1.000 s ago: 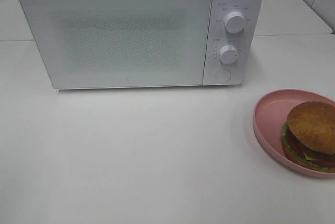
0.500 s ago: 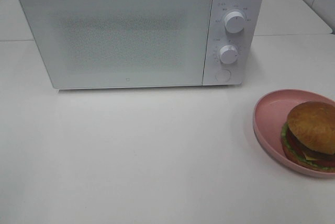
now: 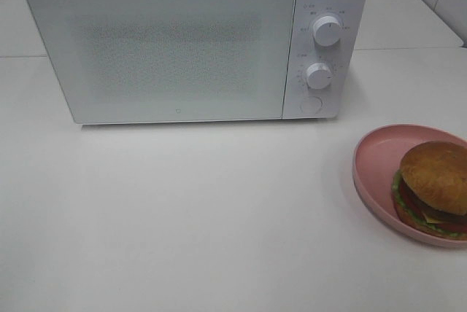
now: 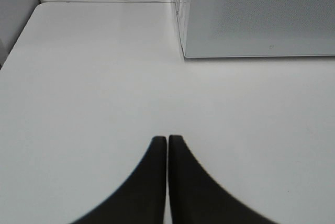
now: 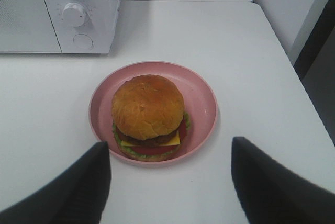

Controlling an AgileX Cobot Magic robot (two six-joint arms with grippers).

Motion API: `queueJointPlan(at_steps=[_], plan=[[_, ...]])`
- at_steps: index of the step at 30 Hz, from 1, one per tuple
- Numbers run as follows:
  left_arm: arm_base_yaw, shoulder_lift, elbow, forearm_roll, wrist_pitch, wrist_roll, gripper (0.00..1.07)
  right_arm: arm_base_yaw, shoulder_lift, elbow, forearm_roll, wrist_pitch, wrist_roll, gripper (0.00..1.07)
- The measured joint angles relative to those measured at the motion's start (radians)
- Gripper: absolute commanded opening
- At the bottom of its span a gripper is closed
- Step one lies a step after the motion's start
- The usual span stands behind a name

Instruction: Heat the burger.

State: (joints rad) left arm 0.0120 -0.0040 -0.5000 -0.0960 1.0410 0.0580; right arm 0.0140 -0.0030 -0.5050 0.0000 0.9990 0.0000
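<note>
Kitchen-like setup, microwave [image 3: 195, 42] (white), tabletop [image 3: 182, 217]

The high exterior camera looks down from the near side at the white table [image 3: 219, 217], facing the door of the microwave [image 3: 168, 49] at the far side. The left wrist camera sits low over the table on the left and faces far, toward the left near corner of the microwave [image 4: 251, 14]. The right wrist camera looks down, closer, at the pink plate [image 5: 201, 103] on the right; the exterior view shares this plate [image 3: 376, 159] and the dials.

One microwave [image 3: 182, 42] with two knobs [image 3: 326, 30], one burger [image 3: 434, 186], one pink plate [image 3: 376, 162], two tools [image 5: 170, 174]
</note>
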Motion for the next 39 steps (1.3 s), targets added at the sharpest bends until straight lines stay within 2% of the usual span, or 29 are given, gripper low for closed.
queueJointPlan(at_steps=[39], plan=[[0.000, 0.000, 0.000, 0.000, 0.000, 0.000, 0.00, 0.000, 0.000, 0.000, 0.000, 0.000, 0.000, 0.61]])
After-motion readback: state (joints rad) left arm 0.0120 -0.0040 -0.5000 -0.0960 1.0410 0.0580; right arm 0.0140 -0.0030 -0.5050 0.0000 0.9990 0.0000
